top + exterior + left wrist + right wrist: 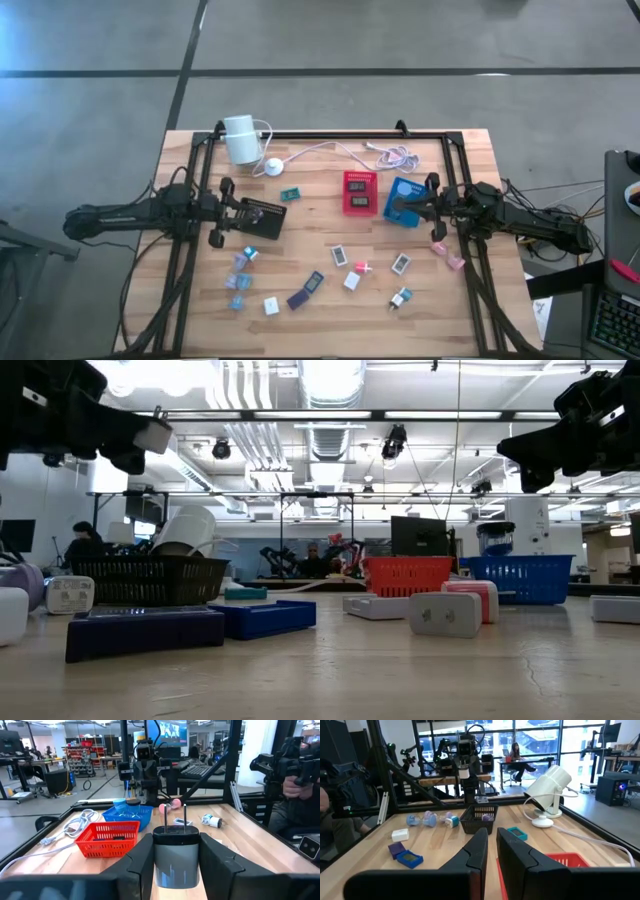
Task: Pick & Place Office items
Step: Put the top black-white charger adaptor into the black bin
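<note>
In the left wrist view a grey and black plug adapter [175, 855] with two thin prongs [184, 815] sits between the fingers of my left gripper [245, 214]. The gripper points level at the left edge of the black tray [268, 220]. My right gripper [492, 851] is shut with nothing in it and points level, beside the blue tray [408, 188]. The red tray [360, 192] lies between the two. Several small office items lie loose on the near half of the table, among them a purple piece [305, 292] and a white one [270, 305]. My left gripper pinches the adapter's body by its two opposite sides [158, 856] between its two fingers. The fingers come in level from the table's left. The prongs point up, and the adapter [155, 436] is lifted clear of the table.
A white cylinder [240, 138] with its round puck [272, 167] and white cable [345, 152] stands at the far edge. A black frame [330, 134] borders the table. A teal piece [290, 194] lies near the black tray. A person [300, 775] shows beyond the table.
</note>
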